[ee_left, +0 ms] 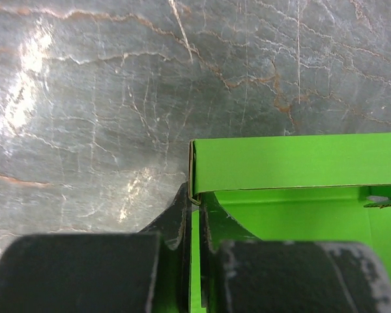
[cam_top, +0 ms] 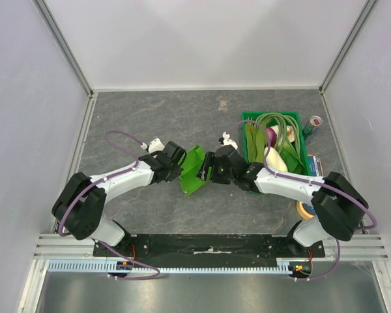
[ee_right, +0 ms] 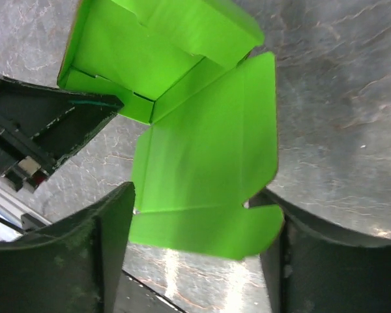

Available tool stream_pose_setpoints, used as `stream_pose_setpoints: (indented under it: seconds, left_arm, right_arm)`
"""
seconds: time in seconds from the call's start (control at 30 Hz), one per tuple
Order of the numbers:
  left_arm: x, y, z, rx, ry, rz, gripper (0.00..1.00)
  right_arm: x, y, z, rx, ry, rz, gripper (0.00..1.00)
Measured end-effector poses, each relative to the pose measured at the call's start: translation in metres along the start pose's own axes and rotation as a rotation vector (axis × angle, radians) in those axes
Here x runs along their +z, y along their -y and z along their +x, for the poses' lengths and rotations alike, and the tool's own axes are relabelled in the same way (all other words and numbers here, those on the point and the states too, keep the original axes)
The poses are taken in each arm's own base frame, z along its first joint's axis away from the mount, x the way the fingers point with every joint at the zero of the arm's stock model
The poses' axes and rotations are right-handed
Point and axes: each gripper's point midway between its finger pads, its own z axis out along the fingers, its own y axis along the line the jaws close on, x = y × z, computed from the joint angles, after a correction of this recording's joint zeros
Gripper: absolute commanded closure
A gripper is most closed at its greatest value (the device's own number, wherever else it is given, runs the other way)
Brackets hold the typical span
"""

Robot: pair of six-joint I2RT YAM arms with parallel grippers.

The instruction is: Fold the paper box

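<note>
Now my left gripper [ee_left: 195,207] clamps the paper box [ee_left: 293,160]; my right gripper [ee_right: 195,195] gapes around its lid [ee_right: 208,150]. Next, probably, closing it.

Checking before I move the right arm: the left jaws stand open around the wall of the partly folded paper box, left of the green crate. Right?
Not open. The left wrist view shows the left jaws shut, pinching the wall of the partly folded paper box, which lies left of the green crate.
</note>
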Motion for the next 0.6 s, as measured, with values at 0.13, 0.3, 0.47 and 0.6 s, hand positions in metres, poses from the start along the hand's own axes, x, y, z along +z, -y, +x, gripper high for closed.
stream_pose_setpoints:
  seconds: [0.13,0.3,0.47,0.6]
  left_arm:
    - [-0.002,0.0,0.007,-0.082,-0.045,0.015,0.93]
    - [-0.005,-0.012,0.02,-0.152,-0.113,0.025,0.36]
    - [-0.019,-0.024,0.043,-0.13,-0.209,0.076,0.24]
    - [-0.056,-0.008,0.047,-0.063,-0.255,0.301,0.28]
  right_arm:
    - [0.013,0.0,0.022,0.05,-0.044,0.03,0.61]
    - [0.014,-0.004,0.027,0.047,-0.038,0.08,0.99]
    - [0.007,-0.007,-0.004,-0.069,-0.011,0.14,1.0]
    - [-0.003,0.0,-0.027,-0.242,-0.037,0.219,1.0]
